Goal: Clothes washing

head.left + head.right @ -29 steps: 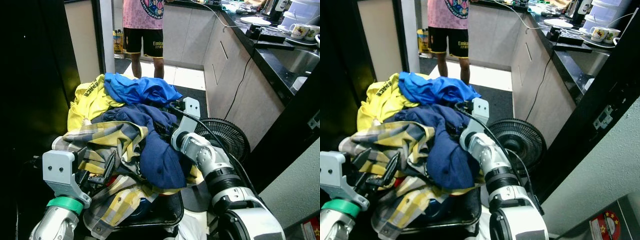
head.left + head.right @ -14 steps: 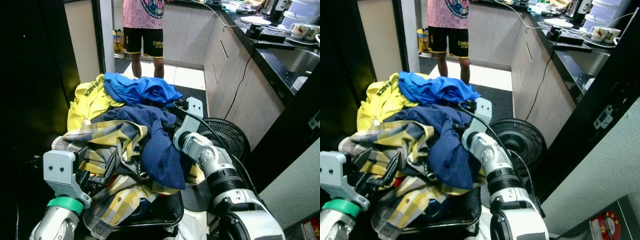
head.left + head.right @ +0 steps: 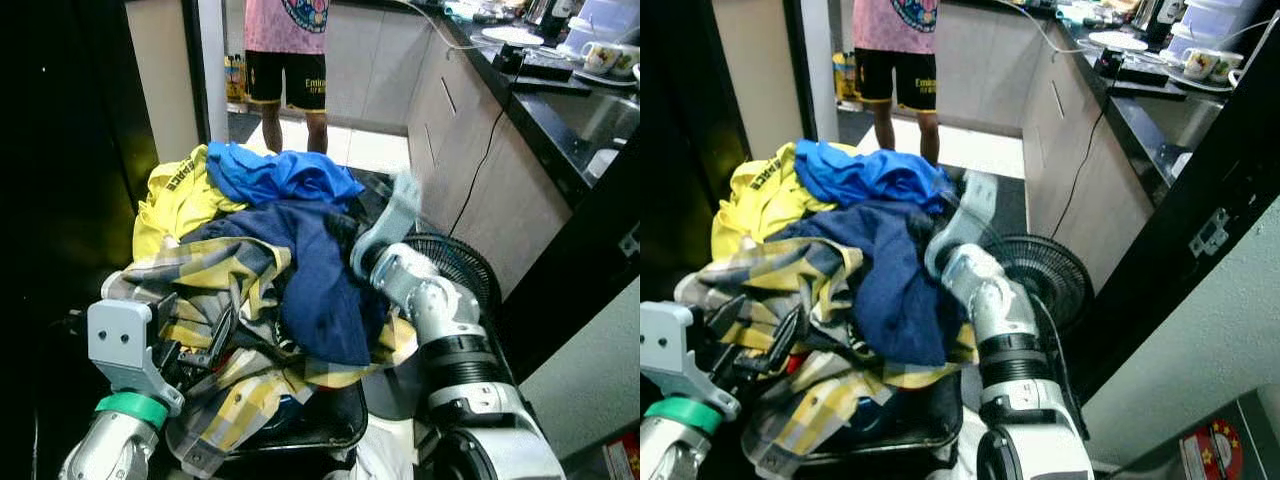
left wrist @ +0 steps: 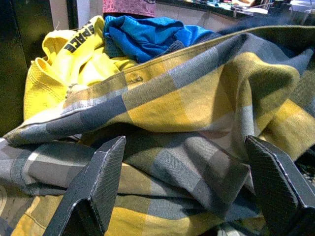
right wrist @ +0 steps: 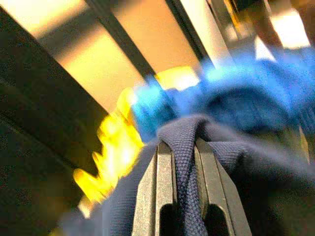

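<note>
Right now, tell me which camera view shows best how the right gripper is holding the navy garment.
The right wrist view: the right gripper is shut on a fold of the navy garment, seen close up. In the eye views the navy garment drapes over the laundry pile, hiding the pinch. The left wrist view shows mostly the plaid shirt.

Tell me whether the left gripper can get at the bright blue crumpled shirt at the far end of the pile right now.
Probably not without a long reach. The left gripper, jaws open, sits at the near end against the yellow-and-grey checked shirt; the bright blue crumpled shirt lies beyond that heaped fabric.
</note>
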Motion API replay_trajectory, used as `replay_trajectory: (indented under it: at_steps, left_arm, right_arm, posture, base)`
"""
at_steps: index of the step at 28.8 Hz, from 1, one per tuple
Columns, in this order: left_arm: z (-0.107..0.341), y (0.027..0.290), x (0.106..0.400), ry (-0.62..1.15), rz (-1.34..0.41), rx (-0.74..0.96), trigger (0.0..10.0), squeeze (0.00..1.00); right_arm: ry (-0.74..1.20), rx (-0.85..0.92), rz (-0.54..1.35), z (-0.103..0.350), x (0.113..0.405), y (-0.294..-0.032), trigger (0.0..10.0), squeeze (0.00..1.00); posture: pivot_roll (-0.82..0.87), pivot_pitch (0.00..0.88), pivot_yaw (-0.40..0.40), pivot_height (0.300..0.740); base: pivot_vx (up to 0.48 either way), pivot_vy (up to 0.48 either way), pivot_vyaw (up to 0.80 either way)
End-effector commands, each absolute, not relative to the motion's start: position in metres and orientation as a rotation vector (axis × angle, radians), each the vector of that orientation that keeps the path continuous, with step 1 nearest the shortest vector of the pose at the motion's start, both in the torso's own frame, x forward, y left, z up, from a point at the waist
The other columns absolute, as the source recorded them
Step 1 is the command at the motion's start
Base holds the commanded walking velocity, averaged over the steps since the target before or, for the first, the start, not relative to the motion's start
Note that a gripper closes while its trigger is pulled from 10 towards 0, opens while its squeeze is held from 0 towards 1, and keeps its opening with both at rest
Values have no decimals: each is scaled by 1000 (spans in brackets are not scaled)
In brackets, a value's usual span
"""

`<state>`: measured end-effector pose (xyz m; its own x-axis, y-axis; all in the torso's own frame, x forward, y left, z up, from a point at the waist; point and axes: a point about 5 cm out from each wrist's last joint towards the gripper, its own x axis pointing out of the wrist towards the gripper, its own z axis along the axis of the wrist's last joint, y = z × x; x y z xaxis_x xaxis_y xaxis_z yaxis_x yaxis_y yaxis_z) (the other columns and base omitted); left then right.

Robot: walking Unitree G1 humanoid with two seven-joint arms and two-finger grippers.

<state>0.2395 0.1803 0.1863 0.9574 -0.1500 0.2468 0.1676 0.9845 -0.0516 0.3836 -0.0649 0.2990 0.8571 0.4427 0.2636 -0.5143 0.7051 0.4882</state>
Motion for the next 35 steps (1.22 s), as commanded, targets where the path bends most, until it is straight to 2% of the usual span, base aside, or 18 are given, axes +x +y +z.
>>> replay_trajectory:
  at_steps: [1,2,3,5,7,13,16,18,19,21,22,28,35]
  left_arm:
    - [182,180,240,-229,-170,-76,10000,0]
    - [182,180,240,-231,-170,-75,10000,0]
    - [182,180,240,-231,-170,-75,10000,0]
    - [183,180,241,-237,-169,-73,10000,0]
    - [183,181,241,-241,-163,-73,10000,0]
    - [185,183,243,-250,-147,-77,10000,0]
    - [186,185,245,-259,-129,-80,10000,0]
    - [189,188,248,-267,-103,-85,10000,0]
    - [189,190,251,-260,-86,-90,10000,0]
    - [189,190,253,-254,-76,-93,10000,0]
    - [190,190,254,-253,-70,-100,10000,0]
    - [191,191,255,-253,-58,-96,10000,0]
    - [193,191,257,-261,-52,-92,10000,0]
  right_arm:
    - [-200,604,554,313,380,-67,0,0]
    - [-338,610,589,341,372,-70,0,0]
    - [-338,610,589,341,372,-70,0,0]
    - [-640,667,655,401,347,-82,0,0]
    - [-812,731,679,433,328,-95,0,0]
    - [-939,760,660,453,314,-111,0,0]
    - [-938,752,641,452,314,-114,0,0]
    - [-853,663,578,440,326,-113,0,0]
    - [-778,608,533,425,336,-110,745,0]
    - [-729,573,505,415,342,-108,745,0]
    - [-681,552,487,406,347,-106,10000,0]
    - [-665,543,495,397,347,-103,10000,0]
    - [-683,549,483,400,347,-107,10000,0]
  posture:
    - [98,42,-30,740]
    - [99,39,-31,740]
    - [99,39,-31,740]
    - [102,37,-34,740]
    - [103,35,-35,740]
    - [103,32,-35,740]
    - [103,29,-33,740]
    - [101,26,-26,740]
    - [106,28,-27,740]
    - [107,29,-27,740]
    - [108,29,-27,740]
    - [108,29,-27,740]
    - [106,30,-21,740]
  base:
    - [0,0,0]
    - [0,0,0]
    - [0,0,0]
    - [0,0,0]
    - [0,0,0]
    - [0,0,0]
    - [0,0,0]
    - [0,0,0]
    - [0,0,0]
    - [0,0,0]
    - [0,0,0]
    - [0,0,0]
    - [0,0,-800]
